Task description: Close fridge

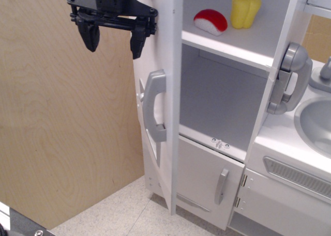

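Observation:
The white fridge stands open, with white shelves inside. Its big door is swung out towards me and seen almost edge-on, with the grey vertical handle on its outer face. My black gripper hangs at the top left, outside the door. It is open and empty. Its right fingertip is at the door's outer face above the handle; I cannot tell whether it touches.
A red-and-white toy and a yellow pepper sit on the upper shelf. Below is a smaller door with a short handle. A grey toy phone, sink and vent are to the right. A wooden wall is to the left.

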`<state>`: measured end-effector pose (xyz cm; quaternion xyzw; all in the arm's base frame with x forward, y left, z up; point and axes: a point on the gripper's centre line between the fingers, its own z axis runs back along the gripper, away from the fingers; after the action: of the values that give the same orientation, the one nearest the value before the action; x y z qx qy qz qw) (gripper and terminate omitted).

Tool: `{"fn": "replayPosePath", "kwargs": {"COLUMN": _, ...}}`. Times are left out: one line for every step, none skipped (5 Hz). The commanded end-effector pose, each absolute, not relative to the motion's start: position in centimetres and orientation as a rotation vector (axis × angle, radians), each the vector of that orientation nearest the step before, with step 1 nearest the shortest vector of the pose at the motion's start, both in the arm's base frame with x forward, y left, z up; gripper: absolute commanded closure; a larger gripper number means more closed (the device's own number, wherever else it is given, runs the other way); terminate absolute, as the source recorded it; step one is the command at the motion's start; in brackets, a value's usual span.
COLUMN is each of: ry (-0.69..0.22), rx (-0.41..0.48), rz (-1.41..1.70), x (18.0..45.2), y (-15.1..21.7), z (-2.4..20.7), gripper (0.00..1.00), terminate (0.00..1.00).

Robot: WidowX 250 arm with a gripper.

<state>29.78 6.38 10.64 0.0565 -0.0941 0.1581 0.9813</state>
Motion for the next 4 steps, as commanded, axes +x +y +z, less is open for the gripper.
{"fn": "replayPosePath", "kwargs": {"ry": -0.224, "rx": 0.105, "rz": 0.279, "x": 32.7, "y": 4.5, "z": 11.0, "gripper": 0.0, "terminate": 0.0}}
{"fn": "replayPosePath", "kwargs": {"ry": -0.233, "rx": 0.109, "rz": 0.282, "x": 33.8, "y": 3.8, "z": 10.7, "gripper": 0.0, "terminate": 0.0}}
{"fn": "replayPosePath", "kwargs": {"ry": -0.228, "rx": 0.106, "rz": 0.283, "x": 35.7, "y": 3.3, "z": 10.1, "gripper": 0.0, "terminate": 0.0}}
{"fn": "replayPosePath", "kwargs": {"ry": -0.234, "rx": 0.112, "rz": 0.293, "x": 36.9, "y": 3.4, "z": 10.1, "gripper": 0.0, "terminate": 0.0}}
